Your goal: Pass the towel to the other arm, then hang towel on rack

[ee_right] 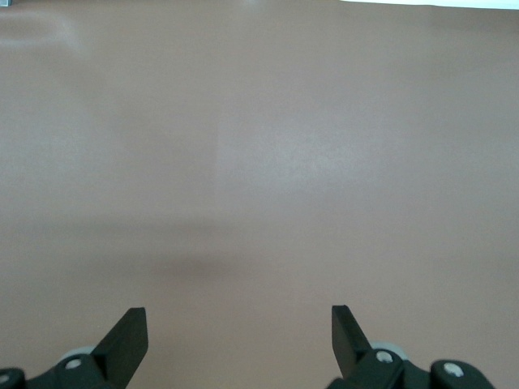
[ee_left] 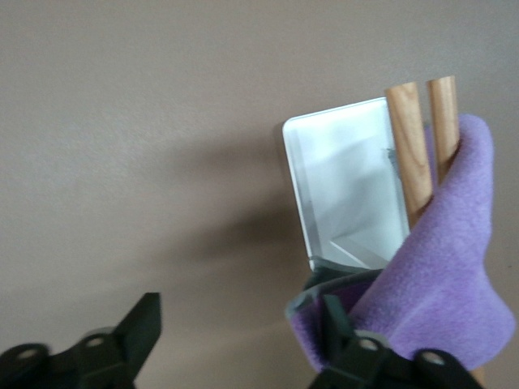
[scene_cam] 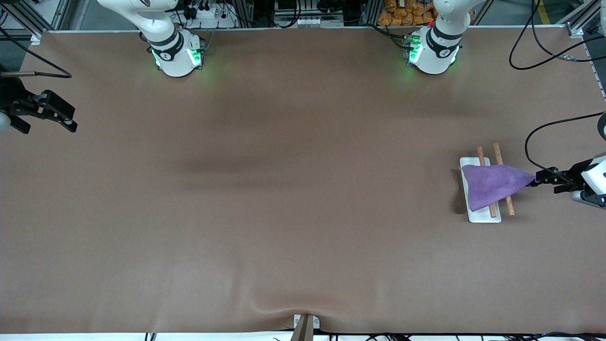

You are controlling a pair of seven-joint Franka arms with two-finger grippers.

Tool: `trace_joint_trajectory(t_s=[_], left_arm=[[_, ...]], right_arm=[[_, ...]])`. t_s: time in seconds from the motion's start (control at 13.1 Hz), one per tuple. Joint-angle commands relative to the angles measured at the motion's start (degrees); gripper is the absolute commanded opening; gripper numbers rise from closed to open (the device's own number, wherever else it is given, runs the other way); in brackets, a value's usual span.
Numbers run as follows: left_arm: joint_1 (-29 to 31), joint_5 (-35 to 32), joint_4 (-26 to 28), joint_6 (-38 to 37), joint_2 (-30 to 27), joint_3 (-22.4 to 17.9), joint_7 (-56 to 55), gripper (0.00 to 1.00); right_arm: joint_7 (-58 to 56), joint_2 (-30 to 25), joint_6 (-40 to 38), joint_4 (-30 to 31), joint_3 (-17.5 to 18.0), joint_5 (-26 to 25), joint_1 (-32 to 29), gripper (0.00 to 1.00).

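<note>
The purple towel (scene_cam: 492,184) lies draped over the rack (scene_cam: 483,215), covering most of its two wooden rods (scene_cam: 496,150) and white base. One towel corner stretches out toward my left gripper (scene_cam: 542,179), which hangs beside the rack at the left arm's end of the table. In the left wrist view the left gripper (ee_left: 241,320) is open, and the towel (ee_left: 454,275) rests against one finger (ee_left: 334,318) without being pinched. The rods (ee_left: 409,146) and the white base (ee_left: 349,178) show past it. My right gripper (scene_cam: 47,124) waits open at the right arm's end, over bare table (ee_right: 239,324).
A brown mat (scene_cam: 284,189) covers the whole table. A small metal clamp (scene_cam: 305,324) sits at the table edge nearest the front camera. Cables (scene_cam: 544,57) trail near the left arm's base.
</note>
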State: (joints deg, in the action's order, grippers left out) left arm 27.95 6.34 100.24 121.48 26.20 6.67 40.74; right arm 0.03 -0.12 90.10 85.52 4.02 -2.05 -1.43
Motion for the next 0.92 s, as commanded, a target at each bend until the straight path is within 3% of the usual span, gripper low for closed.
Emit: trace_joint_trajectory(t_s=[0.0,0.46,0.84], left_arm=[[0.61,1.04,-3.55,-0.10,2.27,0.54,1.97,1.00],[0.44,0.95,-8.38,-0.19,3.59,0.54,5.93,1.00],[-1.23,1.04,-12.25,-5.62,0.96,1.33,1.90,1.00]], right_arm=[[-0.03,0.91,-0.71,-1.76,-0.06,0.11,0.12,1.00],[0.06,0.91,-0.80,-1.67,-0.06,0.37,-0.06,1.00],[0.06,0.91,-0.80,-1.76,-0.06,0.29,0.12,1.00]])
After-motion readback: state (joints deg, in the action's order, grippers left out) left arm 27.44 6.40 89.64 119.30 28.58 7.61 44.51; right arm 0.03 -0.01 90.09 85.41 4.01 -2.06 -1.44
